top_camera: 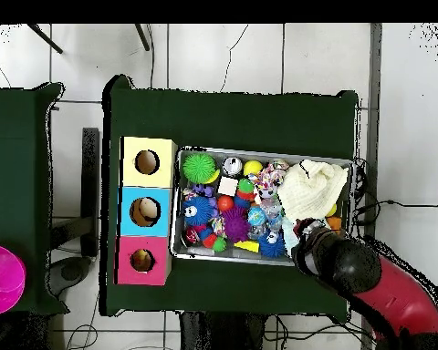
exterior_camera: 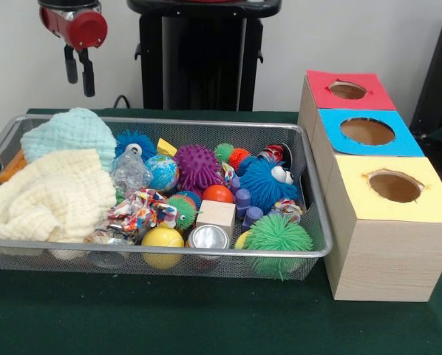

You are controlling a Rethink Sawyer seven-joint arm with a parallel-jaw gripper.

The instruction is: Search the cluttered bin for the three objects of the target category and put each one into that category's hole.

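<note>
Front view: low, close, facing across table (exterior_camera: pixel 132 318). Overhead view: high, straight down. Both share bin (exterior_camera: pixel 310 185), boxes (exterior_camera: pixel 376 237).

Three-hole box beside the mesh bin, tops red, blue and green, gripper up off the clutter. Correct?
Not quite. The box tops are red, blue and yellow, not green, as the front view shows. The rest holds: it sits beside the mesh bin, gripper above the clutter.

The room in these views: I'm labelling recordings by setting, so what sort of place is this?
Probably a robotics lab set up for a sorting test. A red arm's gripper hangs over a green-covered table holding a mesh bin crammed with toys, beside a wooden box with red, blue and yellow holed tops.
</note>
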